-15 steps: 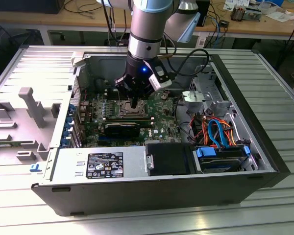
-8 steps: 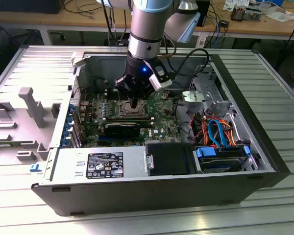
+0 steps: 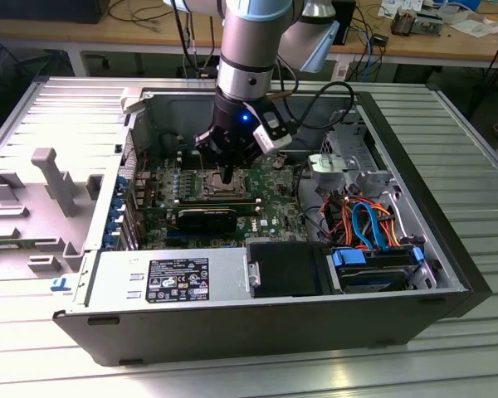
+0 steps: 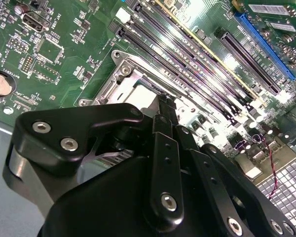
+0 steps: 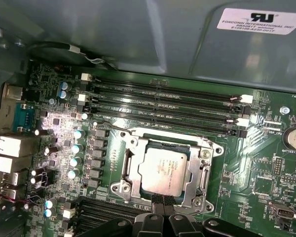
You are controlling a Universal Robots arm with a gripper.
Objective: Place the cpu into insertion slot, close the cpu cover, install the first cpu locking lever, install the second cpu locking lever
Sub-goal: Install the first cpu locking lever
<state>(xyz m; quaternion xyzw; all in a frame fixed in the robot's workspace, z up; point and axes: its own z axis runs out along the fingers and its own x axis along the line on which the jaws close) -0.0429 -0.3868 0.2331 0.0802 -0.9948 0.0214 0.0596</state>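
Note:
The cpu, a silver-grey square chip, lies flat in the insertion slot on the green board. The cpu cover, a thin silver frame, lies down around it, and the chip shows through its window. A thin wire lever runs out past one corner of the socket. My gripper is shut, its black fingertips together at the socket's edge beside the chip, with nothing seen between them. In the exterior view the gripper hangs straight down over the socket. The second wrist view shows the fingers in front of the silver frame.
Long black memory slots run close beside the socket. A power supply, a black shroud and a drive bay with coloured cables fill the case's near side. The case walls rise around the board. A grey plastic part lies at the exterior view's left.

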